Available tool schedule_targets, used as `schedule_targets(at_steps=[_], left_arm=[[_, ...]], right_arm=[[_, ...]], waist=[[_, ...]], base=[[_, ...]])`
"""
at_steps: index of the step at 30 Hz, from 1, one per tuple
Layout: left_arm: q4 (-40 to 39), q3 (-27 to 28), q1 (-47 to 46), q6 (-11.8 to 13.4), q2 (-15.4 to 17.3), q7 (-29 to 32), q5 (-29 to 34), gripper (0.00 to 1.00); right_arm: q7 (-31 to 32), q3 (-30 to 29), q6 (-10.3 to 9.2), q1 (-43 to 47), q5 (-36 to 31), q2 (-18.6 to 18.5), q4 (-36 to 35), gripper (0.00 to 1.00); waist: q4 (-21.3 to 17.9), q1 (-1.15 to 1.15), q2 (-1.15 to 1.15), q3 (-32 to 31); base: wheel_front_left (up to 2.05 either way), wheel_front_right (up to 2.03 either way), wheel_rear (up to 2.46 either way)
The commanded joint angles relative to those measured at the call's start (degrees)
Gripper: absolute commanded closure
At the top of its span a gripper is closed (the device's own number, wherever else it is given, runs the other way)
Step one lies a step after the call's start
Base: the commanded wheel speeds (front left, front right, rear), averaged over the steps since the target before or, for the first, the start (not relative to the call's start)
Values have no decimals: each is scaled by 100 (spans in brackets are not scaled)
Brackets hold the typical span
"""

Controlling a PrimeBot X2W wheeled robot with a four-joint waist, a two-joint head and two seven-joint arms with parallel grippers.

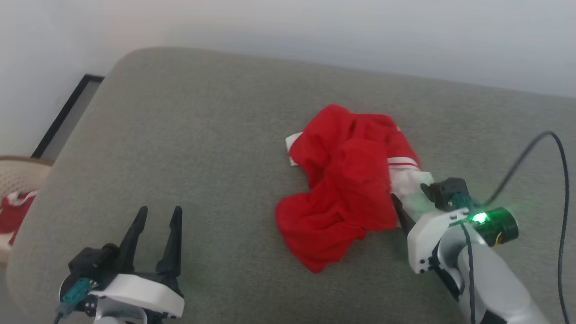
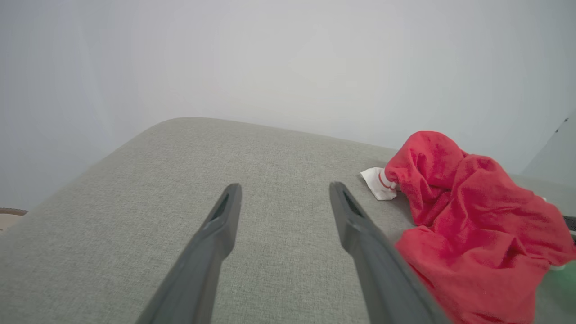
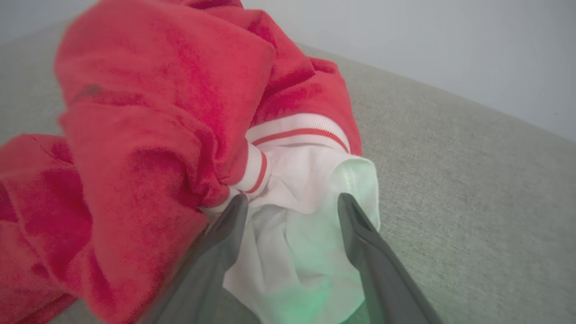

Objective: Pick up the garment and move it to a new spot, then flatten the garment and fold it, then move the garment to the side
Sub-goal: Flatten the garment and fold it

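Bunching hides most of the garment (image 1: 346, 193) at the right hand (image 3: 292, 202).

A broad cushion (image 1: 189, 148) covered in grey woven fabric spans the scene, its far left corner rounded. Behind it rises a plain, pale grey wall (image 1: 315, 31), softly and evenly lit. At the left, a dark-framed grey panel (image 1: 69, 119) lies below the wall, near a pale woven basket (image 1: 20, 177).
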Motion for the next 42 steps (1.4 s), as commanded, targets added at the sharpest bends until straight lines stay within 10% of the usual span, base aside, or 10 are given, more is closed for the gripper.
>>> schedule_targets(at_steps=[1, 15, 17, 32, 42], left_arm=[[35, -49, -124, -13, 23, -27, -96, 0], [218, -196, -347, -13, -7, -27, -254, 0], [245, -210, -380, -13, -8, -27, -272, 0], [225, 36, -253, -13, 78, -27, -235, 0], [169, 22, -206, -12, 113, -27, -192, 0]], right_arm=[[270, 18, -4, -221, 17, -69, 243, 0], [2687, 141, -17, -975, -9, -114, 1561, 0], [2808, 165, -17, -1092, -42, -135, 1584, 100], [2795, 56, -15, -1293, 327, -328, 399, 100], [3447, -558, -15, -446, 617, -1379, -983, 100]], waist=[[158, 0, 0, 130], [425, 0, 0, 392], [438, 0, 0, 418], [-13, 0, 0, 263], [-306, 0, 0, 150]], base=[[0, 0, 0], [0, 0, 0], [0, 0, 0], [0, 0, 0], [0, 0, 0]])
